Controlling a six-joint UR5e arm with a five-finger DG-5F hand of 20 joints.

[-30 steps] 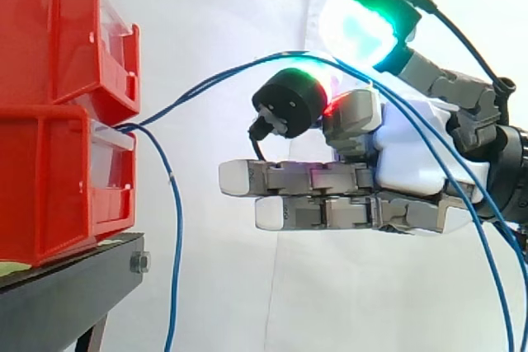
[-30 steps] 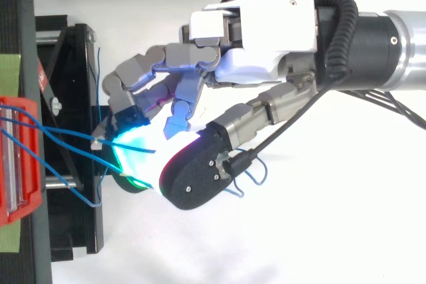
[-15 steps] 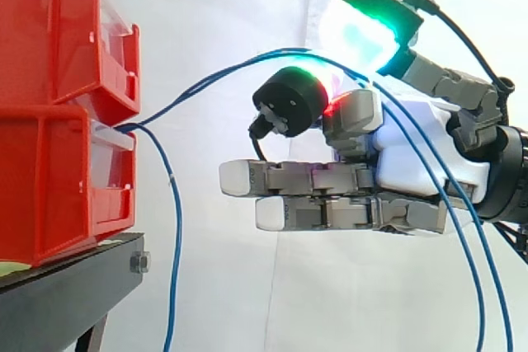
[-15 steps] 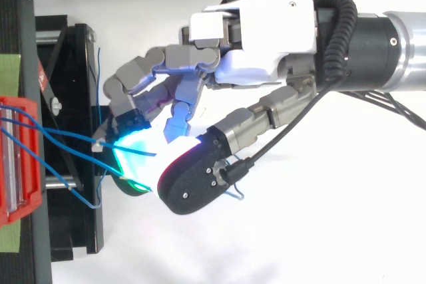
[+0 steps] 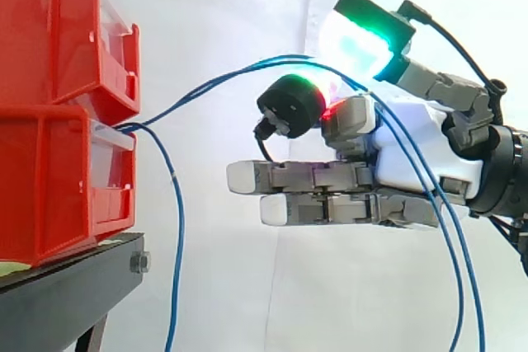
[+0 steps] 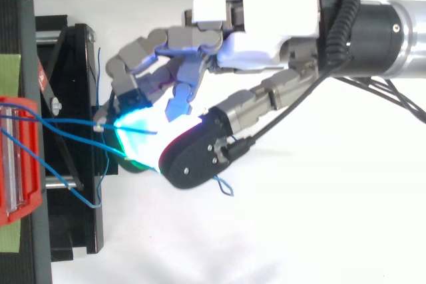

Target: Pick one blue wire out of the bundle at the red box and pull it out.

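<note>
Blue wires point(image 5: 216, 82) come out between the two stacked red bins point(image 5: 49, 179) and arc right to my hand point(image 5: 412, 154). They pass between a raised fingertip pad point(image 5: 359, 35) glowing green and cyan and the black-backed thumb point(image 5: 289, 105), then drop in front of the palm. From above, the wires point(image 6: 63, 129) run from the red bin point(image 6: 16, 164) into the closed gap between that glowing pad point(image 6: 136, 139) and the thumb point(image 6: 193, 161). Two other fingers point(image 5: 305, 176) lie straight, pointing at the bins.
The bins rest on a black stand point(image 5: 66, 294) at the left. One more blue wire point(image 5: 177, 237) hangs straight down from the bins, clear of the hand. A small blue loop point(image 6: 223, 186) shows under the thumb. A white curtain is behind.
The thumb is still close to the glowing fingertip. The hand has shifted slightly right, away from the bins, and the wire strands hanging at the right have moved left.
</note>
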